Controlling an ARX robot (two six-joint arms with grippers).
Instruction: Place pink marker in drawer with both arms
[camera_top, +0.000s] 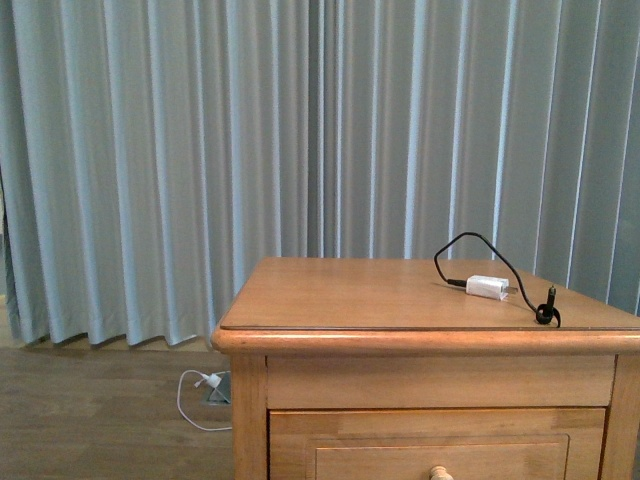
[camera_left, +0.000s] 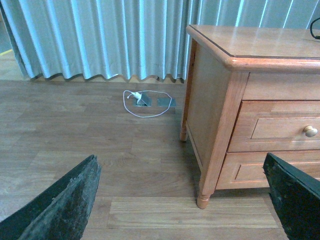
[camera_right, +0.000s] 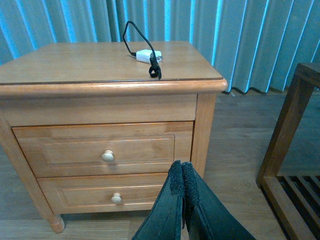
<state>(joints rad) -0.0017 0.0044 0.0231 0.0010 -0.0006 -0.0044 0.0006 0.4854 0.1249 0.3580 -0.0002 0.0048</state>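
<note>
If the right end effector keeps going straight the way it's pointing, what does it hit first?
Probably the lower drawer front of the nightstand, near its knob. The closed right end effector points that way, but depth is unclear from the wrist view.

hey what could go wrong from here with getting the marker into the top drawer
1. No pink marker shows in any view, so it must be found first; only a white charger block with a black cable lies on the nightstand top.
2. The drawer is shut, and its small round knob could slip from a gripper.
3. The right gripper is closed and low before the lower drawer; it might grab the wrong knob.
</note>
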